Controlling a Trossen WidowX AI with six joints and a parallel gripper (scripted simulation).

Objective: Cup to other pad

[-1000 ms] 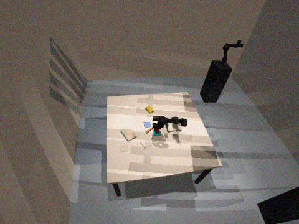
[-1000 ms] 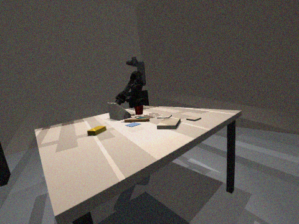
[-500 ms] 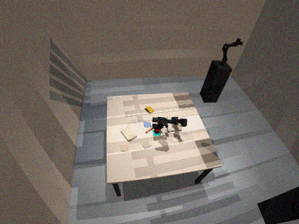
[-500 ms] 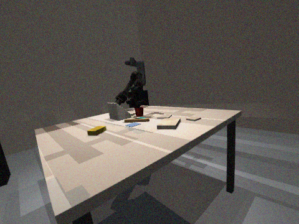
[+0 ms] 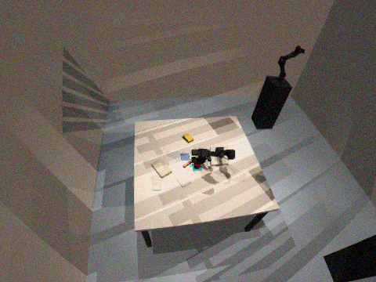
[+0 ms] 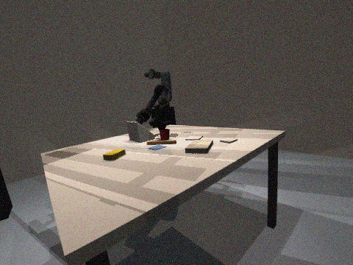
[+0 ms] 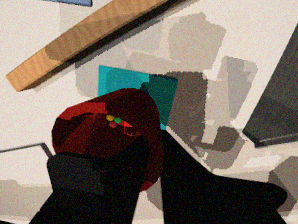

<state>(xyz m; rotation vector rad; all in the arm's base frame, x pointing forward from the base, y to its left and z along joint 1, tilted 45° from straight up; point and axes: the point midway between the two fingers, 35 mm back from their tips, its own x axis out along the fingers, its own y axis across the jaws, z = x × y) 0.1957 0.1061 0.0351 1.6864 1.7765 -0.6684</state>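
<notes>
The red cup (image 5: 197, 166) (image 6: 165, 135) (image 7: 82, 125) is held over the teal pad (image 5: 200, 169) (image 6: 171, 140) (image 7: 120, 76). Several small marbles (image 7: 114, 120) show inside it in the wrist view. My gripper (image 5: 198, 160) (image 6: 162, 127) (image 7: 156, 133) is shut on the cup's wall. The cup looks about upright and very low; I cannot tell whether its base touches the pad, as the base is hidden in the wrist view. The blue pad (image 5: 185, 157) (image 6: 157, 147) (image 7: 67, 1) lies beyond the wooden bar with nothing on it.
The wooden bar (image 5: 188, 163) (image 6: 162, 142) (image 7: 75, 47) lies between the pads. A grey block (image 6: 137, 132) (image 7: 277, 95) stands to one side. A yellow block (image 5: 188, 138) (image 6: 114, 154), a beige block (image 5: 161, 169) (image 6: 199, 146) and thin pale tiles (image 5: 157, 184) (image 6: 229, 140) lie farther off.
</notes>
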